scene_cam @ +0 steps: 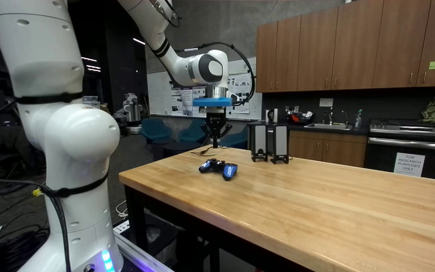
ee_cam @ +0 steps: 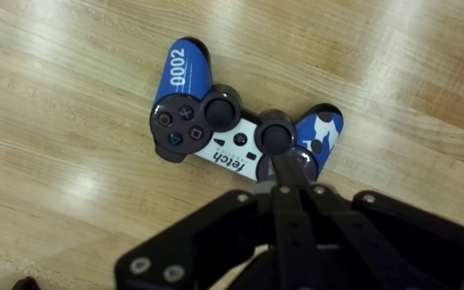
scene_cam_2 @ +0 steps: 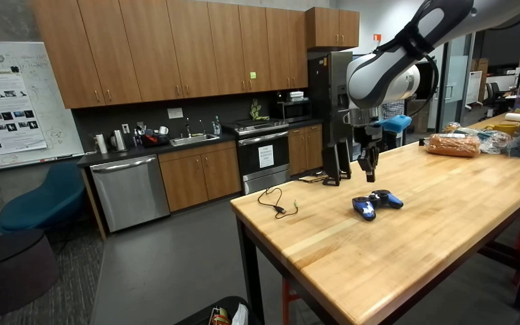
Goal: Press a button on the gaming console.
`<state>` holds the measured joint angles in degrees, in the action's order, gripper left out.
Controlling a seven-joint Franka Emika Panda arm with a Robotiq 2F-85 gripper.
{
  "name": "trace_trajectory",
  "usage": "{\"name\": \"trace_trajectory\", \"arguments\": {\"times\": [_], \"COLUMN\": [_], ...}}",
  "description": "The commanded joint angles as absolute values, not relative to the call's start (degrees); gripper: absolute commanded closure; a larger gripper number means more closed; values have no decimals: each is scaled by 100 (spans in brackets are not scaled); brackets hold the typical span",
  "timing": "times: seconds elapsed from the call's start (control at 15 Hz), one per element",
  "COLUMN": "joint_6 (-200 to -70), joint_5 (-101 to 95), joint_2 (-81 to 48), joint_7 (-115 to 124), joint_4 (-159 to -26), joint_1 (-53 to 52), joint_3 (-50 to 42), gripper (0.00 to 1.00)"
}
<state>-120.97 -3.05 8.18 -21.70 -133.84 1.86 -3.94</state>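
The gaming console is a game controller, black with blue grips and a white middle panel. It lies flat on the wooden table in both exterior views [scene_cam: 219, 165] [scene_cam_2: 372, 200]. In the wrist view the controller [ee_cam: 232, 147] shows its sticks and shape buttons face up. My gripper [scene_cam: 215, 146] points straight down with its fingers together and nothing between them. In an exterior view the gripper [scene_cam_2: 370, 178] hangs above the controller with a visible gap. In the wrist view the fingertips [ee_cam: 282, 161] overlap the directional pad, below one stick, and hide most of that pad.
Two upright black and grey speakers [scene_cam: 266, 142] [scene_cam_2: 337, 161] stand near the controller. A thin cable [scene_cam_2: 279, 209] lies by the table corner. A bagged loaf [scene_cam_2: 452, 145] and other bags lie farther along the table [scene_cam: 315, 204].
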Motion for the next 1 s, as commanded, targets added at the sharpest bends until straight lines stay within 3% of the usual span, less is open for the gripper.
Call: {"name": "trace_trajectory", "arguments": {"times": [0.0, 0.87, 0.93], "joint_6": [-11900, -11761, -11765], "joint_5": [-462, -625, -625], "joint_2": [1015, 1242, 1253], "joint_7": [-2052, -1961, -1958], "joint_4": [-13321, -13169, -13174], "joint_1": [202, 201, 201], "joint_3": [-387, -403, -406], "gripper": [100, 100, 74]}}
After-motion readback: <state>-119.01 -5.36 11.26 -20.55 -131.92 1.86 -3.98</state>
